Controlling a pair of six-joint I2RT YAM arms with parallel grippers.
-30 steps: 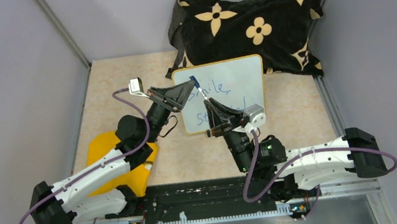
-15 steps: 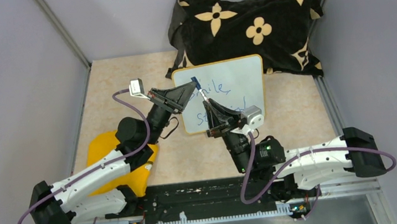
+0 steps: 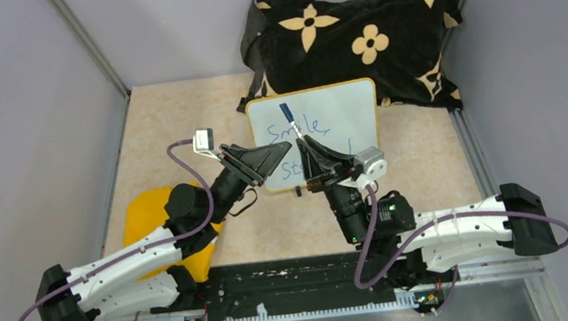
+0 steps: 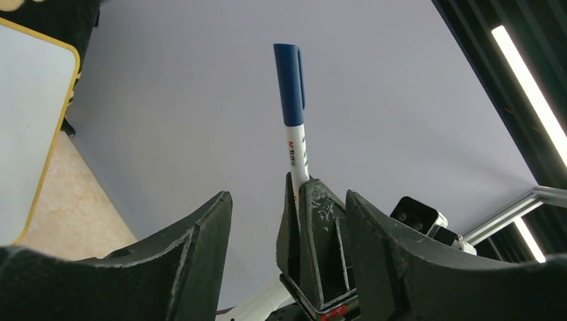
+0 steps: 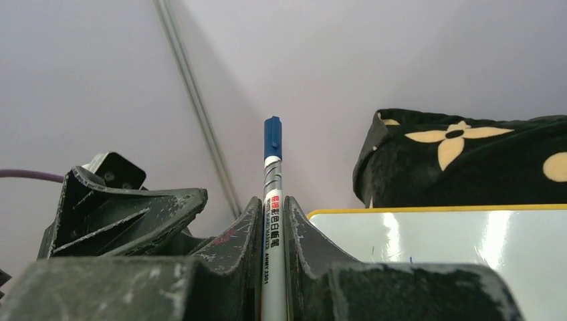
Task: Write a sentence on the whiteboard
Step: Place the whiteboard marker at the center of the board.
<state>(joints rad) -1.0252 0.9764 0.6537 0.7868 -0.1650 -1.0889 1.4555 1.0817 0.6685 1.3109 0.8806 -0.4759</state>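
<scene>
The whiteboard point(image 3: 340, 119) leans against the black flowered cloth, with blue words written across most of its width; its yellow rim shows in the right wrist view point(image 5: 468, 241) and at the left edge of the left wrist view point(image 4: 27, 127). My right gripper point(image 3: 302, 143) point(image 5: 272, 200) is shut on a white marker point(image 3: 291, 124) point(image 5: 272, 167) point(image 4: 297, 150) with its blue cap point(image 3: 285, 112) on, pointing up in front of the board. My left gripper point(image 3: 280, 158) point(image 4: 287, 196) stands open just left of the right one, holding nothing; the marker rises beyond its fingertips.
The black flowered cloth point(image 3: 355, 37) is heaped at the back right against the wall. A flat yellow object point(image 3: 143, 215) lies under the left arm. Grey walls close in both sides. A metal rail point(image 3: 309, 273) runs along the near edge.
My left gripper was shut beside the marker's cap end; it has opened and drawn back toward the near side. The right gripper shifted slightly with the marker.
</scene>
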